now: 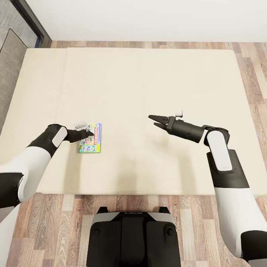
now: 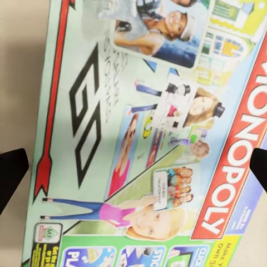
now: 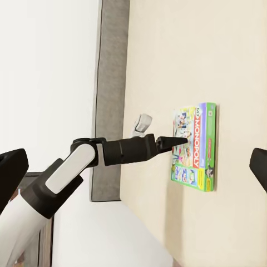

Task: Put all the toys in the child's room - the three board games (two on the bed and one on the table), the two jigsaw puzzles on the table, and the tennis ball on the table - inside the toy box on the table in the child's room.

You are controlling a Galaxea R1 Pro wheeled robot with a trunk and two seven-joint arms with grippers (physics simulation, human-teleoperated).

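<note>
We see the broad beige mattress of the bed (image 1: 148, 85) spread over the wood plank floor (image 1: 55, 222). Toward its near left lies one flat, green-edged Monopoly board game box (image 1: 90, 138), printed side up. Our left gripper (image 1: 87, 132) hovers right over that box with its dark fingers (image 2: 11, 172) spread wide to either side, holding nothing. Our right gripper (image 1: 154, 121) hangs above the bare mattress, well apart from the box, jaws parted and empty.

The board game (image 1: 91, 138) lay on the bed (image 1: 148, 74), left of centre, near the front edge; floor (image 1: 55, 222) lay before it.
</note>
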